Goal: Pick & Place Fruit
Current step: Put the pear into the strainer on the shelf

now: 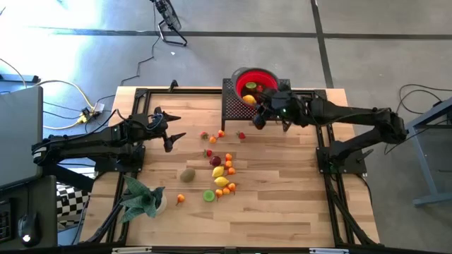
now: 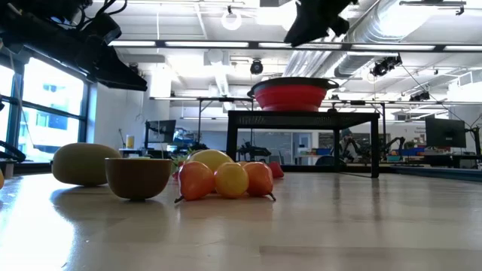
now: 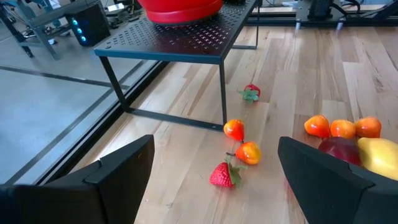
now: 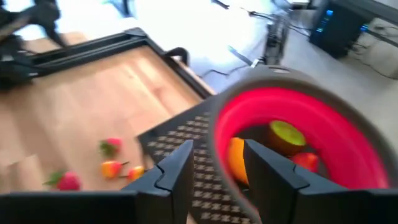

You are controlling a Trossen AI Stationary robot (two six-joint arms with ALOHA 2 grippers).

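fruit [image 1: 220, 171] is scattered loosely across the middle of the wooden table [image 1: 282, 190], with a few pieces already in the red bowl [image 1: 256, 80] on the black mesh stand [image 1: 233, 106]. right gripper [image 4: 211, 171] is held beside the bowl's rim, fingers narrowly parted and empty. left gripper [image 3: 211, 180] is spread wide near a strawberry [image 3: 222, 175].

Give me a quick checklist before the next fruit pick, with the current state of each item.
1. Red bowl on the black perforated stand: ok.
2. Fruit already in the bowl, a kiwi half among them: ok.
3. Right tool empty, fingers apart, near the bowl: ok.
4. Left tool open, empty, strawberry ahead of it: ok.
5. Loose fruit left on the table, such as the kiwi: not ok, many remain.
6. Leafy plant apart from the fruit: ok.
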